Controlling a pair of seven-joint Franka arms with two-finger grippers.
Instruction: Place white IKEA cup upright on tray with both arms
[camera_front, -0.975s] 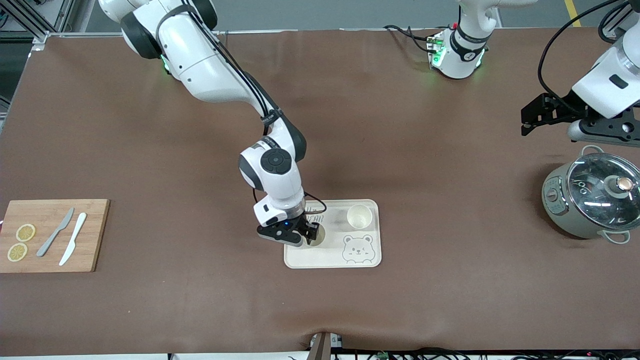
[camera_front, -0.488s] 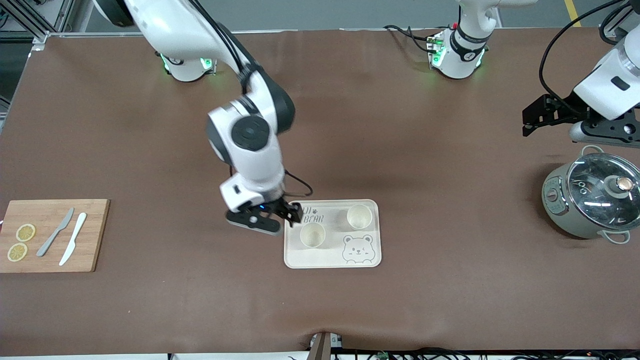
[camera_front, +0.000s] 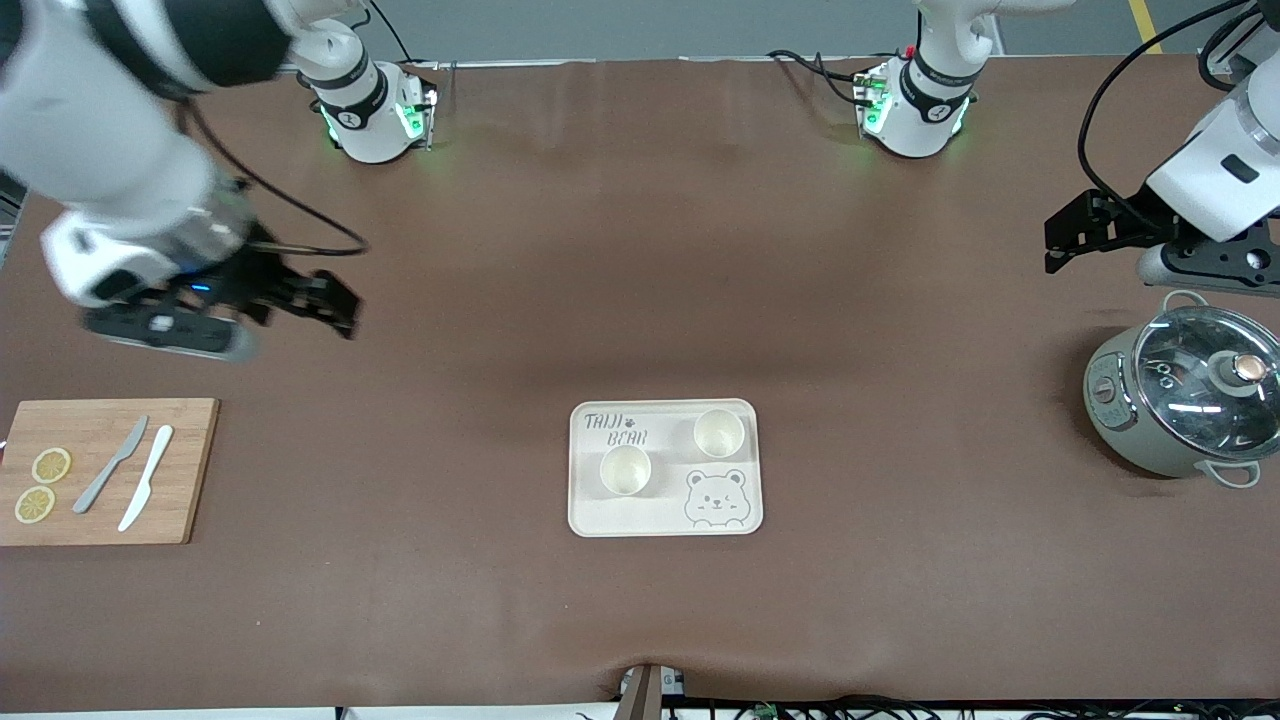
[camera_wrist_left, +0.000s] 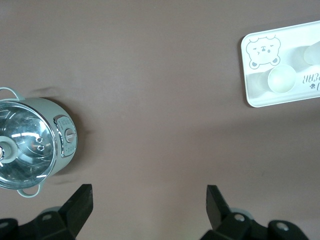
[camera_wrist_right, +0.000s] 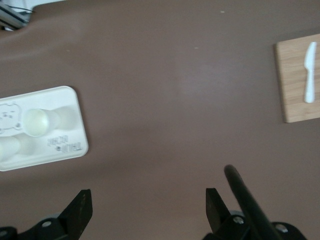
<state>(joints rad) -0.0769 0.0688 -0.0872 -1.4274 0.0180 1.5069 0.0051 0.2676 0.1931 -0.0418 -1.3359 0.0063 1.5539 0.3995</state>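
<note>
right gripper (camera_front: 335, 305) away from "taiji bear" tray (camera_front: 664, 524)

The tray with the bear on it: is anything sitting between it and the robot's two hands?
Nothing visible. Only bare brown table lies between the tray, with two upright cups on it, and either open hand: the right hand near the cutting board, the left hand above the pot.
</note>
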